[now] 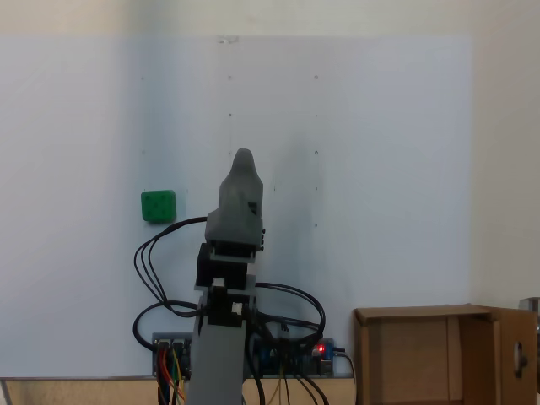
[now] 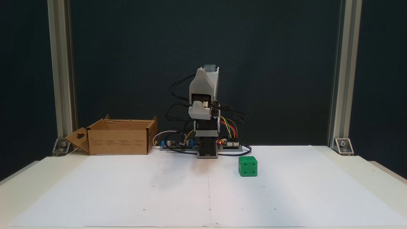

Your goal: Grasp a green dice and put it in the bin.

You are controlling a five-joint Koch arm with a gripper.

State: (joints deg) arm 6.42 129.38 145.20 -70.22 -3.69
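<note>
While the arm stands folded upright, its pincer [image 1: 243, 160] is part open. Green dice [image 2: 247, 166] sits apart on the counter [image 2: 127, 197]; the frame crops the bin [image 1: 439, 354].

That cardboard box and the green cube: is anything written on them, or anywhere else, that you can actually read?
Cardboard box: faint small print on its front wall, too small and blurred to read.
Green cube: no letters or numbers, just dark pips; the front face shows four.
Circuit boards by the arm's base: no readable markings.
</note>
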